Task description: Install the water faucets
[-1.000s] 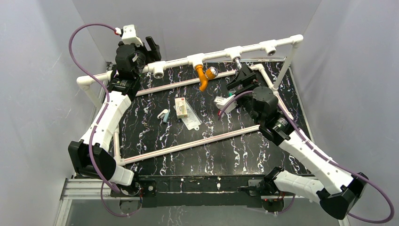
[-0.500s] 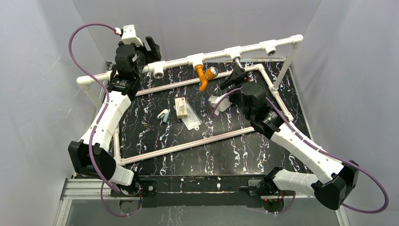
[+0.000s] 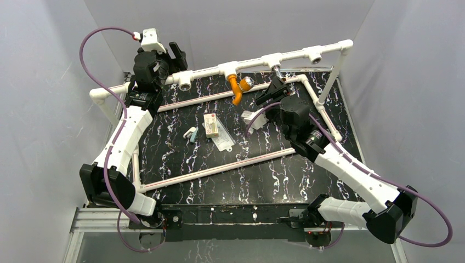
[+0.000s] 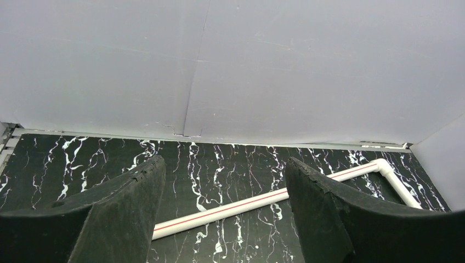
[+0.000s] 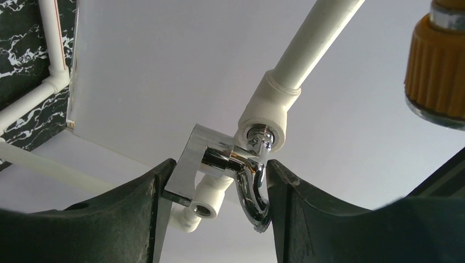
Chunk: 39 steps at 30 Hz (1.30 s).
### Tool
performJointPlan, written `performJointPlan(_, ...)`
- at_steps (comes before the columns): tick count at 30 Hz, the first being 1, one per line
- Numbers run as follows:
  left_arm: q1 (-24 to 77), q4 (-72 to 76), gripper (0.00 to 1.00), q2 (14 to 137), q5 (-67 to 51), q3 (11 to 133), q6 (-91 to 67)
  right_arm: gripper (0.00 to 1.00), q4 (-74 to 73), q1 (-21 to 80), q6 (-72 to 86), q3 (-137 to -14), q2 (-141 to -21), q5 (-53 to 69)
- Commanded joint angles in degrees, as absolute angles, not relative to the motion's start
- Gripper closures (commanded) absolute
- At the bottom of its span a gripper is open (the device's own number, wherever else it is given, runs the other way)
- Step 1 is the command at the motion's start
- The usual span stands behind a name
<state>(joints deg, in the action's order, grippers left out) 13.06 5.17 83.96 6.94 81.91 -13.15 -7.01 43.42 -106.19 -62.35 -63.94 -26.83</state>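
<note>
On the right gripper [image 5: 216, 172], the jaws pinch the chrome faucet [image 5: 248, 189] across its long axis. Its flat, mirror-bright lever lies against one jaw and its curved spout against the other. Its threaded end sits in the white pipe [image 5: 307, 49] socket just beyond them. The orange faucet [image 3: 236, 87], ribbed plastic, hangs beside them. On the left gripper [image 4: 222, 175], the jaws gape wide over the marbled desk [image 4: 66, 159].

Knob faucet [image 3: 237, 87] hangs left of lever faucet [image 3: 278, 72] on pipe [image 3: 293, 55].

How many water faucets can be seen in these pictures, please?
2. The orange faucet hangs from a middle tee of the white pipe. The chrome faucet is at the next tee to its right, held in the right gripper.
</note>
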Motion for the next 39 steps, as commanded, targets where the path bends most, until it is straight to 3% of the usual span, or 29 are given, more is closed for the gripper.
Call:
performJointPlan(1, 12.3, -13.0, 0.23, 88.6, 5.2, 75.9, -12.7, 0.59, 5.4, 43.2, -103.6, -61.8, -62.6, -27.7)
performJointPlan(10, 12.2, -13.0, 0.23, 88.6, 5.2, 75.9, -12.6, 0.71, 6.7, 44.0, -87.0, -61.4, -61.0, -24.7)
performJointPlan(21, 12.0, -13.1, 0.23, 88.3, 5.3, 75.9, -12.5, 0.72, 10.7, 43.9, -57.1, -62.6, -58.7, -17.8)
performJointPlan(39, 12.0, -13.1, 0.23, 88.4, 5.0, 75.8, -12.6, 0.75, 19.5, 43.5, -18.8, -66.8, -58.5, -28.8)
